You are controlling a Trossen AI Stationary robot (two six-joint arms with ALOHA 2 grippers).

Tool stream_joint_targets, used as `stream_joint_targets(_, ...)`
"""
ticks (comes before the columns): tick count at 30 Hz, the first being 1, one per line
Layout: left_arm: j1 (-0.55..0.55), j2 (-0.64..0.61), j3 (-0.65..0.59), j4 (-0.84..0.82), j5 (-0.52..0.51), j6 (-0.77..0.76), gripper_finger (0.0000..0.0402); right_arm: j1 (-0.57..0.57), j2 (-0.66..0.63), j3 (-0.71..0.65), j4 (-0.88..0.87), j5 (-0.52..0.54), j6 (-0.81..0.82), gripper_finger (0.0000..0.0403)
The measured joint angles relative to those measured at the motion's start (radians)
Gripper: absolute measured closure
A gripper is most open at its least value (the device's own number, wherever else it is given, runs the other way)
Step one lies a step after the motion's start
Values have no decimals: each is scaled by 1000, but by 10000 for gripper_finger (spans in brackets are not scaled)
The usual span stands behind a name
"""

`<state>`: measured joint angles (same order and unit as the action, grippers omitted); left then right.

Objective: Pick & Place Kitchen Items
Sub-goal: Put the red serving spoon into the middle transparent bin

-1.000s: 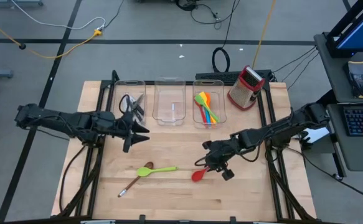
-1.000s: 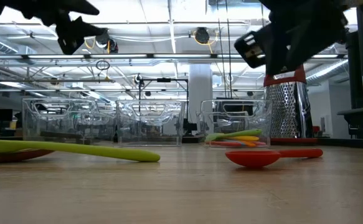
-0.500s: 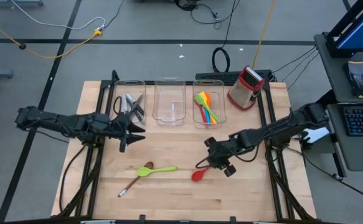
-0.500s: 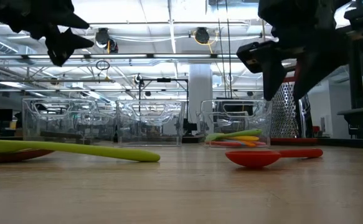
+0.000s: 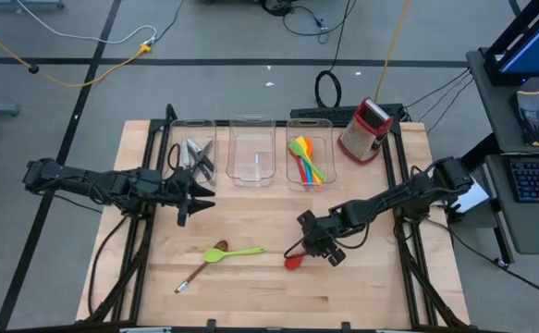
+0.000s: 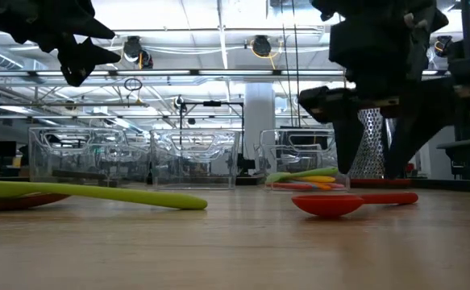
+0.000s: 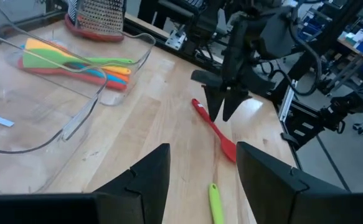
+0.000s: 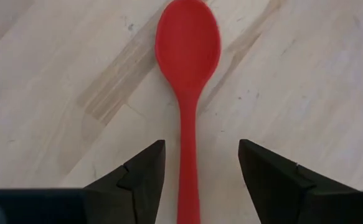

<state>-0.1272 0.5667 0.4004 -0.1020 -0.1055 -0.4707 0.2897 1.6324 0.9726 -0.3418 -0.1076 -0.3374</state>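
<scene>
Red spoon (image 8: 188, 74) lies flat on the worktop (image 5: 251, 222), its handle running lengthwise between the open fingers of the right claw (image 5: 313, 242), directly above it. The left claw (image 5: 198, 196), also open, hovers well apart.

three clear bins (image 5: 252, 153) line the wooden table's (image 5: 251, 277) far edge; a box grater (image 5: 365, 130) stands beside them

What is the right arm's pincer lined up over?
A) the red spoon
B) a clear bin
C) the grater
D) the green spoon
A: the right pincer stands open with the red spoon handle running between its two fingers, not yet gripped.
</scene>
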Motion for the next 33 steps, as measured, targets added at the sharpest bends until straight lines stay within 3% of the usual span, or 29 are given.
stream_joint_targets(16,0,0,0,0,0,-13,213,26,148,3,88,-2,-16,214)
stream_joint_targets(33,0,1,0,-1,1,-6,213,25,154,2,96,-32,207,379)
